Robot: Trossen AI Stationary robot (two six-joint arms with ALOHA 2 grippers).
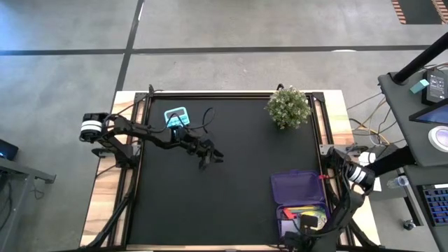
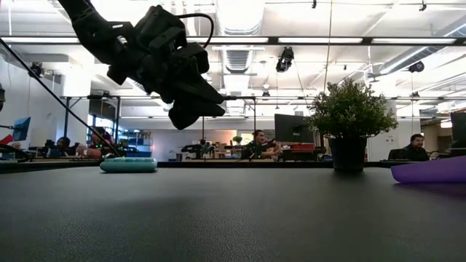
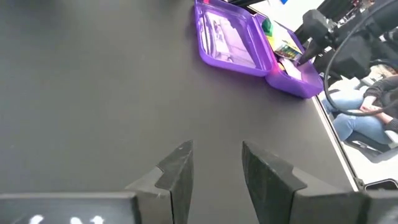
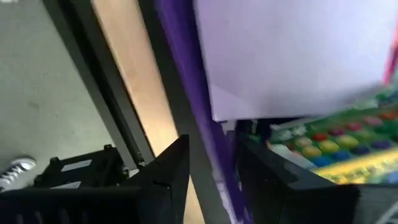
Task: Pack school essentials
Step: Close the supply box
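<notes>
The translucent purple case (image 1: 299,198) lies open near the table's right near corner. In it are a white note pad (image 4: 292,56), a crayon box with coloured dots (image 4: 329,144) and other small stationery (image 1: 308,210). My right gripper (image 1: 306,222) is low over the case's near end and open. Its fingers stand on either side of the case's purple wall (image 4: 208,134). My left gripper (image 1: 212,155) hangs open and empty above the table's middle left (image 2: 195,102), pointing toward the case (image 3: 249,46). My right gripper has one finger (image 4: 171,165) outside the purple case's wall (image 4: 217,168) and the other finger (image 4: 267,171) inside it. Whether either finger touches the wall, I cannot tell.
A teal flat object (image 1: 176,115) lies on the table near its far left (image 2: 128,164), under the left arm. A bushy potted plant (image 1: 288,107) stands at the far right. Black table surface (image 1: 238,203) stretches between the left gripper and the case. People sit in the room beyond.
</notes>
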